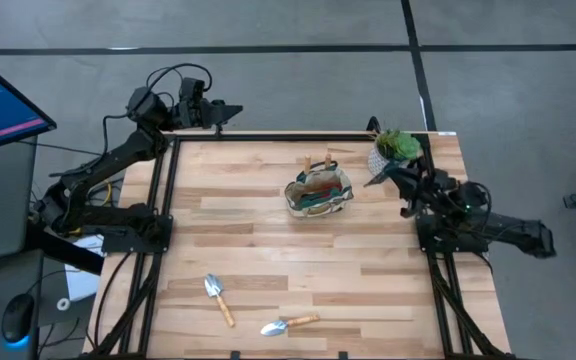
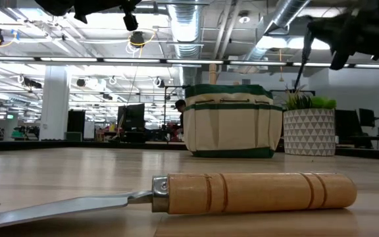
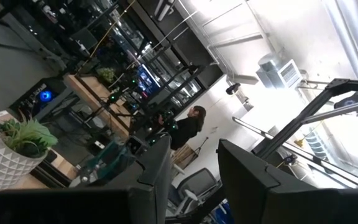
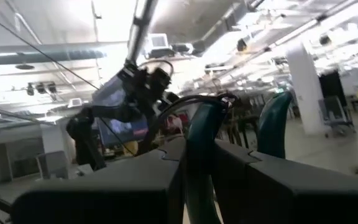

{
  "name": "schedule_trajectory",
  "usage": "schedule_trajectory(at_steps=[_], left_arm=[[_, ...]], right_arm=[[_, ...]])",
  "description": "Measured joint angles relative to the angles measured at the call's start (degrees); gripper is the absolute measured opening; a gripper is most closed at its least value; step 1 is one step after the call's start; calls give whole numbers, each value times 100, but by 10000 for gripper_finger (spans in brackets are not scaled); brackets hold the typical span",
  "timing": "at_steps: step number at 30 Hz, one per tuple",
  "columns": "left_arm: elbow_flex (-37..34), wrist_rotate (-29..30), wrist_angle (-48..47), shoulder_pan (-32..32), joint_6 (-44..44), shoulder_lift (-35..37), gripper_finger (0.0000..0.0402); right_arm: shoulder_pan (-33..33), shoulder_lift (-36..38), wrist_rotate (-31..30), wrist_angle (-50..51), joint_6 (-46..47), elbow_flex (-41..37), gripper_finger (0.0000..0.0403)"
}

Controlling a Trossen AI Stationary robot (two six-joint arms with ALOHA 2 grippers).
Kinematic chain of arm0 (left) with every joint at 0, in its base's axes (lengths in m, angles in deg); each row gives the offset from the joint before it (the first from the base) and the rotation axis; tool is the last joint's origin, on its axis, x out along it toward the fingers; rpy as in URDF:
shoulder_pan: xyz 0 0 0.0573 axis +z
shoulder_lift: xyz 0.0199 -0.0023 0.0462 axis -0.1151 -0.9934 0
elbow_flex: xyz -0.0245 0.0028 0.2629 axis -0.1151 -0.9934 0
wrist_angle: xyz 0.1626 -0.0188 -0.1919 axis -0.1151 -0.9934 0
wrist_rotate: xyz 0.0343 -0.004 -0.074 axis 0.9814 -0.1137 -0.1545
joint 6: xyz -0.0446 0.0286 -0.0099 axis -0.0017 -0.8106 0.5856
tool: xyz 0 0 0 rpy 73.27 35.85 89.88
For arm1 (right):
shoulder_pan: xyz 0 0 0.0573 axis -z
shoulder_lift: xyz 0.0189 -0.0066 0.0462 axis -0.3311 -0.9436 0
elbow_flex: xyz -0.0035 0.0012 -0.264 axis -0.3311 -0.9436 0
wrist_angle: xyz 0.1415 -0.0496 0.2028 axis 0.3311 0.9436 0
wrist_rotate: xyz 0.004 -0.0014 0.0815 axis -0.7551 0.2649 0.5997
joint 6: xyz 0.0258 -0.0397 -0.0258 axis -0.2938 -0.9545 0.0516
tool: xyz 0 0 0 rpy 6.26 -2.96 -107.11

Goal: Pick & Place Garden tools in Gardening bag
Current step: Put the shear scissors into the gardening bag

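The beige gardening bag (image 1: 318, 192) with green trim stands upright at the table's middle far side. Wooden handles and red-and-dark things stick out of its mouth. It also shows in the low view (image 2: 232, 122). Two trowels with wooden handles lie flat near the table's near edge, one (image 1: 218, 298) to the left and one (image 1: 288, 324) to its right; the latter fills the low view's foreground (image 2: 242, 192). My right gripper (image 1: 376, 178) is raised beside the plant pot, shut on the dark teal-handled pruning shears (image 4: 199, 134). My left gripper (image 1: 226, 112) is open and empty, high over the table's far left corner. My right gripper pinches one curved teal handle of the shears (image 4: 197, 163) between its two fingers. The second handle (image 4: 271, 121) stands free outside one finger. The shears are lifted clear of the table; a thin dark part (image 2: 301, 69) hangs below the gripper in the low view.
A green plant in a white patterned pot (image 1: 396, 150) stands at the far right corner, close to my right gripper and to the right of the bag. Bare wood lies between the bag and the two trowels. A person shows in the room beyond.
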Motion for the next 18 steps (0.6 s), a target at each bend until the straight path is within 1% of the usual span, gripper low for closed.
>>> schedule_trajectory(at_steps=[4,9,15,18], left_arm=[[0,-1,0,0,0,0,108],[0,1,2,0,0,1,108],[0,1,2,0,0,0,108],[0,1,2,0,1,1,108]], right_arm=[[212,-310,2,14,391,0,39],[324,-980,119,-183,720,18,39],[366,-2019,200,-207,584,556,39],[396,-2536,536,-346,303,772,39]])
